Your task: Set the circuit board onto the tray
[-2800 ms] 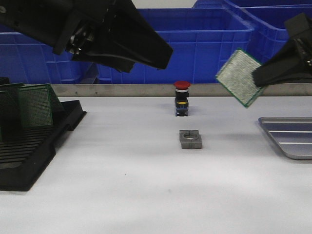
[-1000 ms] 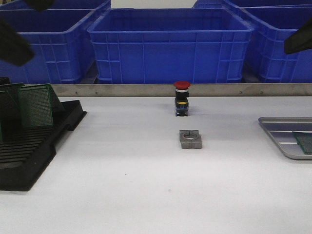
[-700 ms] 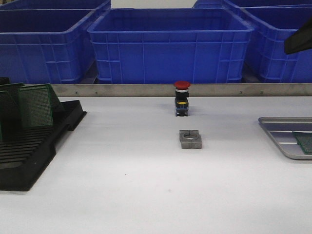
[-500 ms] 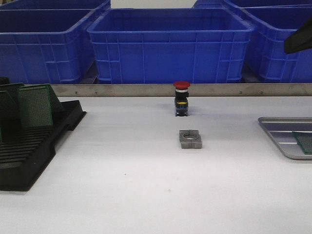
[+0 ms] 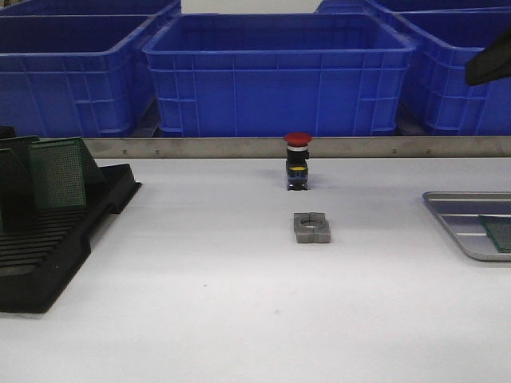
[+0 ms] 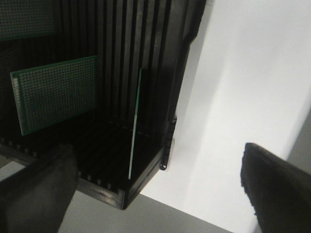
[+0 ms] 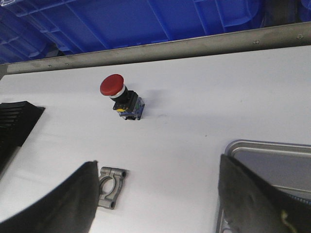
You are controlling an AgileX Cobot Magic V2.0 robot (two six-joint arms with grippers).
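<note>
Judging the placing step done: tray (image 5: 457, 209) at the surface's (image 5: 239, 303) right edge, circuit board (image 5: 497, 232) lying flat on its ribbed floor, right tool (image 7: 160, 199) apart, empty and lifted clear. Calling next, probably, for another board from the black rack (image 5: 48, 255), over which left tool (image 6: 155, 194) hangs, fingers apart and empty. Cut off at the frame edge: tray and board; blurred: both tools' fingertips.
</note>
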